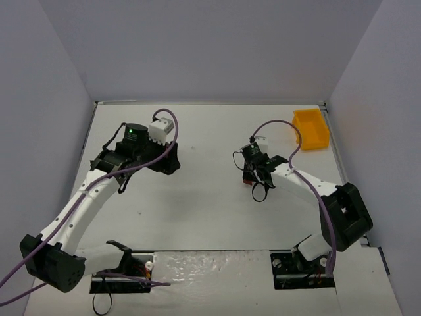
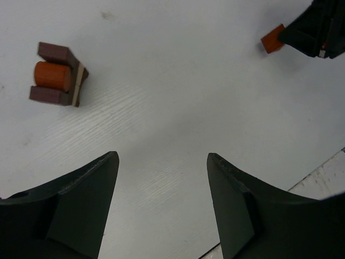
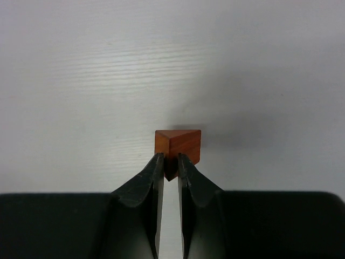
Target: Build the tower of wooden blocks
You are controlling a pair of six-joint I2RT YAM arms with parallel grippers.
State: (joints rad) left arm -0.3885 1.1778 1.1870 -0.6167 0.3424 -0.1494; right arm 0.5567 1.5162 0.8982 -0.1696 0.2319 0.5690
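Note:
My right gripper [image 3: 171, 160] is shut on a reddish-brown wedge block [image 3: 178, 143], held low over the white table; I cannot tell if it touches. The same block shows in the left wrist view [image 2: 273, 39] at the tips of the right gripper [image 2: 315, 29], and in the top view [image 1: 248, 178]. The tower [image 2: 56, 81] is a short stack of dark brown pieces, a pale piece and an orange-red cylinder on top. It stands at the far left of the left wrist view and is hidden in the top view. My left gripper [image 2: 161, 162] is open and empty, apart from both.
A yellow bin [image 1: 310, 128] stands at the back right corner of the table [image 1: 210, 210]. Grey walls close in the left, back and right sides. Purple cables hang along both arms.

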